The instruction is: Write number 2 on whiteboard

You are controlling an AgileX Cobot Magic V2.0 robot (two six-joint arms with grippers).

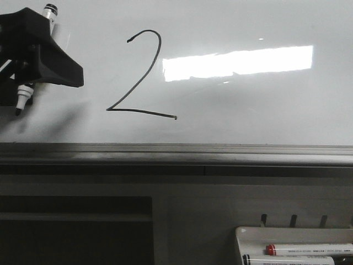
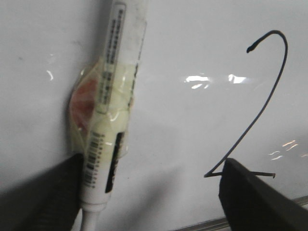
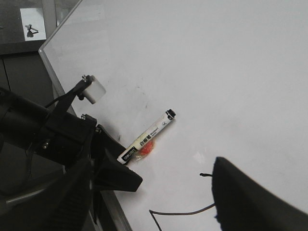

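The number 2 (image 1: 135,79) is drawn in thin black line on the whiteboard (image 1: 248,110), left of a bright light reflection. My left gripper (image 1: 38,66) is at the far upper left, well left of the numeral. A white marker (image 1: 22,94) sits on the board behind one of its fingers, tip down. In the left wrist view the jaws (image 2: 151,166) stand wide apart, the marker (image 2: 113,96) is held on the board beside one finger, and the numeral (image 2: 260,115) lies beside the other. My right gripper (image 3: 151,164) is open and empty, facing the board and the numeral's base stroke (image 3: 183,212).
The board's grey metal lower edge (image 1: 176,154) runs across the front view. A small white tray (image 1: 242,234) at the bottom right holds a red-capped marker (image 1: 309,249) and a black-capped one (image 1: 287,260). My left arm (image 3: 57,134) is at the board's edge.
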